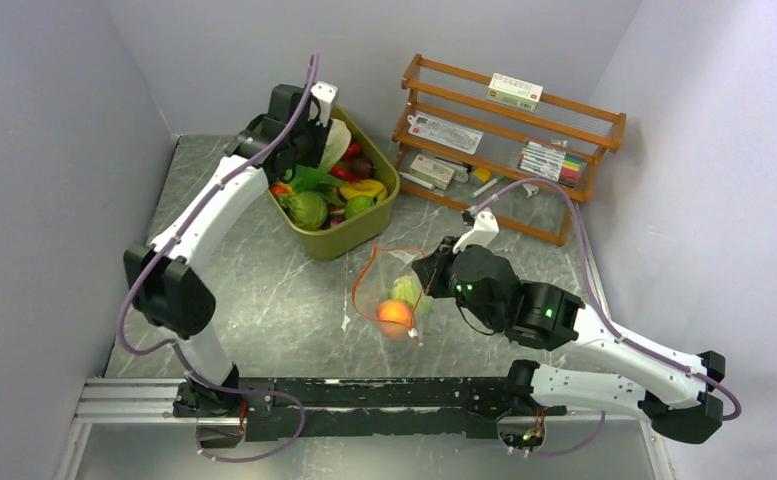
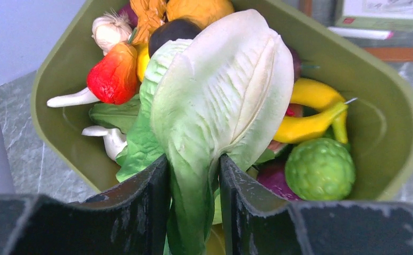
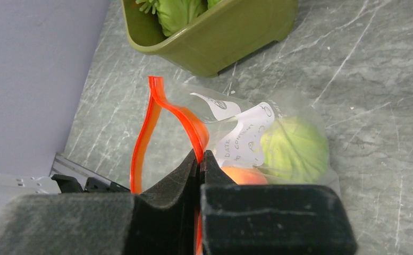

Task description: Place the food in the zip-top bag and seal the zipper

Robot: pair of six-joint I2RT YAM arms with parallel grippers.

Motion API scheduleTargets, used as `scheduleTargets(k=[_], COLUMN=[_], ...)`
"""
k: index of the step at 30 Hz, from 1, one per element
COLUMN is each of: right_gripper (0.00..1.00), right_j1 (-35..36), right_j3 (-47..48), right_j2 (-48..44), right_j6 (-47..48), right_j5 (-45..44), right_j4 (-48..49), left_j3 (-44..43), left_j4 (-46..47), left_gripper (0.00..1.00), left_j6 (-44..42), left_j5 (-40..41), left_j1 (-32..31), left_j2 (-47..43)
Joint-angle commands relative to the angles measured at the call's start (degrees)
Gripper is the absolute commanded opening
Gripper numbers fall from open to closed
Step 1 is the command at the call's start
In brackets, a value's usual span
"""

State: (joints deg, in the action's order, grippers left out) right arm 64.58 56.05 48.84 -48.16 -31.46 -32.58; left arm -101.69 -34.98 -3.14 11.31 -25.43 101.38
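While the left claw [image 2: 193,178] grips one lettuce [image 2: 220,90], the bag [image 3: 167,133] holds two toys [image 3: 294,149] [image 3: 244,174].

1. Olive-green tub [image 1: 359,232]: directly below the left end effector [image 2: 193,170], and ahead and to the left of the right end effector [image 3: 200,159], apart from it.
2. Wooden rack [image 1: 574,104]: beyond the right end effector, off to the right of the left one.
3. On the rack: white box [image 1: 516,91] on the top shelf, flat printed packet [image 1: 446,132] lower down, coloured markers [image 1: 552,160] at the right.
4. Bench [image 1: 284,300]: grey, marbled, under both end effectors.
5. Metal rail [image 1: 124,400]: behind both, at the near edge.
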Motion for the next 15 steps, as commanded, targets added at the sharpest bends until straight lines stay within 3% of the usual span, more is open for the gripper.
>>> scheduleTargets(k=[1,9,15], right_gripper=[0.00,0.00,0.00], right_j1=[-0.13,-0.11,-0.13], right_j3=[-0.18,-0.43,-0.92], right_j2=[-0.30,0.40,1.98], right_j6=[-1.35,-1.15,-1.88], right_j5=[-0.74,-1.45,-1.06], right_j4=[2.39,3.77,4.82], left_j3=[2.55,7.45,13.22], left_j4=[3.54,3.43,3.47], left_gripper=[0.35,0.36,0.37], left_j6=[3.05,5.83,11.21], left_j5=[-3.53,-7.08,-18.33], left_j1=[0.38,0.41,0.39], left_j2=[-7.26,-13.84,-21.71])
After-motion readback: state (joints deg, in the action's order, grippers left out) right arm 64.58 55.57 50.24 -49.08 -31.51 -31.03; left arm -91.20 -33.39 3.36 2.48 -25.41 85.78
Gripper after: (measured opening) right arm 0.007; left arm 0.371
